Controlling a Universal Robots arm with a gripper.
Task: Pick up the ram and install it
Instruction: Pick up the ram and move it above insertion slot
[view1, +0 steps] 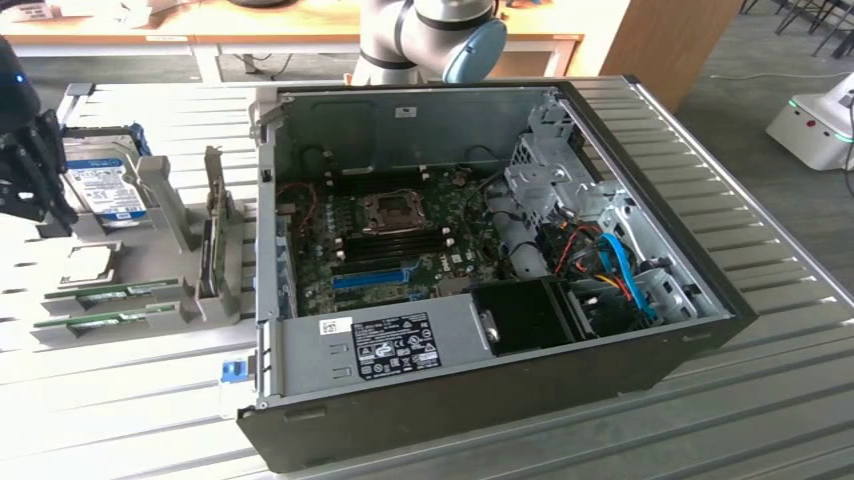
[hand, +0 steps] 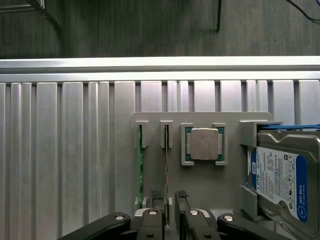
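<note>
Two green ram sticks stand on edge in slots of a grey fixture (hand: 200, 180). One ram stick (hand: 166, 165) is nearer the CPU, the other (hand: 139, 170) is beside it. My gripper (hand: 169, 202) is open, with a black finger (hand: 151, 220) on each side of the stick nearer the CPU and not touching it. In the exterior view the gripper (view1: 40, 190) hangs at the left edge over the fixture (view1: 160, 215), where the ram sticks (view1: 114, 293) lie low at the near end. The open computer case (view1: 641, 370) shows the motherboard (view1: 400, 240).
A silver hard drive (hand: 280, 185) with a blue-and-white label sits in the fixture beside a CPU (hand: 204, 144). A blue slot strip (view1: 367, 277) lies on the motherboard. The robot base (view1: 427, 40) stands behind the case. The ribbed metal table (view1: 747, 200) ends close behind the fixture.
</note>
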